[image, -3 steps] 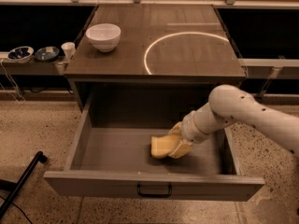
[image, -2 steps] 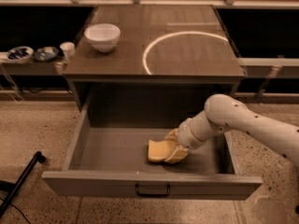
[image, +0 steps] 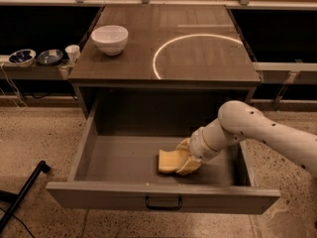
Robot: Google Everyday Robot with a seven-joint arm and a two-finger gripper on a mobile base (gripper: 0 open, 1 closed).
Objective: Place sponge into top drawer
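Note:
The top drawer (image: pixel 99 195) is pulled wide open below the tabletop, with its dark handle (image: pixel 163 203) at the centre of the front panel. The yellow sponge (image: pixel 168 161) is inside the drawer, right of the middle, at or just above the drawer floor. My gripper (image: pixel 184 160) reaches in from the right on the white arm (image: pixel 247 128) and is opening at the sponge's right side. The gripper's tips are partly hidden behind the sponge.
A white bowl (image: pixel 109 38) stands on the tabletop (image: pixel 198 58) at the back left, beside a bright ring of light. Small bowls and a cup (image: pixel 73 52) sit on a low shelf at the left. A black pole (image: pixel 22 195) lies on the floor at the lower left.
The arm has moved a little left and down, deeper into the drawer, carrying the sponge with it toward the drawer floor. The drawer and bowl have not moved.

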